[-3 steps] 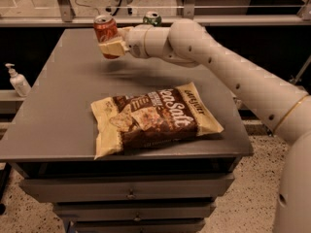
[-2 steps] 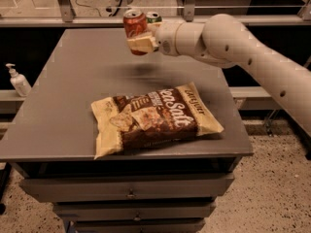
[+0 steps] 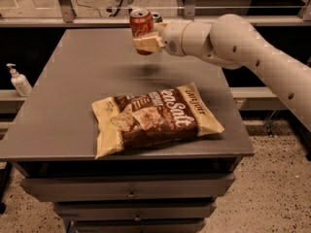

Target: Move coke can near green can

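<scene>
My gripper (image 3: 144, 39) is shut on the coke can (image 3: 141, 24), a red can with white script and a silver top. It holds the can upright in the air above the far part of the grey table (image 3: 73, 106). The green can (image 3: 157, 18) stands at the table's far edge, just behind and to the right of the coke can. Only its silver top and a sliver of green show; the coke can and my gripper's fingers hide the rest.
A brown and cream chip bag (image 3: 155, 118) lies flat on the near middle of the table. A white pump bottle (image 3: 18, 80) stands on a ledge to the left. Drawers sit under the tabletop. A metal rail runs behind the table.
My gripper has carried the coke can to the right along the table's far edge, from the far left toward the green can.
</scene>
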Motion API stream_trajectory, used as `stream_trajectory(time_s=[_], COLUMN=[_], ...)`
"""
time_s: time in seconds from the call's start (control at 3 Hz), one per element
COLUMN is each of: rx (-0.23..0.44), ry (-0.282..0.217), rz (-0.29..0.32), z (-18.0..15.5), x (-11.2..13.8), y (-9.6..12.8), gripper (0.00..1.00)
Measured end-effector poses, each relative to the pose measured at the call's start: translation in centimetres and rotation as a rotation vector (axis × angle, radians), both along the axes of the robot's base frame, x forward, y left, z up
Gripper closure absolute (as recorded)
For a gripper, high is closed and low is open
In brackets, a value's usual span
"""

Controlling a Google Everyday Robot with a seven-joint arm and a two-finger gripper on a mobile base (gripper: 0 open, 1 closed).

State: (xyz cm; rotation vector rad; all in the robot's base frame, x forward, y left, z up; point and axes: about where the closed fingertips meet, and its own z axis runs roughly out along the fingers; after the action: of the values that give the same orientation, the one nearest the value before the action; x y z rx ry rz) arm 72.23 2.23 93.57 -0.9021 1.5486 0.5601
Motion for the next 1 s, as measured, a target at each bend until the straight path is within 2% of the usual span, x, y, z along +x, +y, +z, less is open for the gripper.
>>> stream_trajectory(time_s=[0.33,0.67,1.0], rx=[-0.010,-0.020,0.005], ry=[-0.002,-0.014,-0.031], rz=[-0.021,-0.096,-0.164], z=[0.0,0.3,0.7], x=[0.4,1.5,3.0], y=[-0.9,-5.1,-9.2], gripper=[1.00,1.00,1.00])
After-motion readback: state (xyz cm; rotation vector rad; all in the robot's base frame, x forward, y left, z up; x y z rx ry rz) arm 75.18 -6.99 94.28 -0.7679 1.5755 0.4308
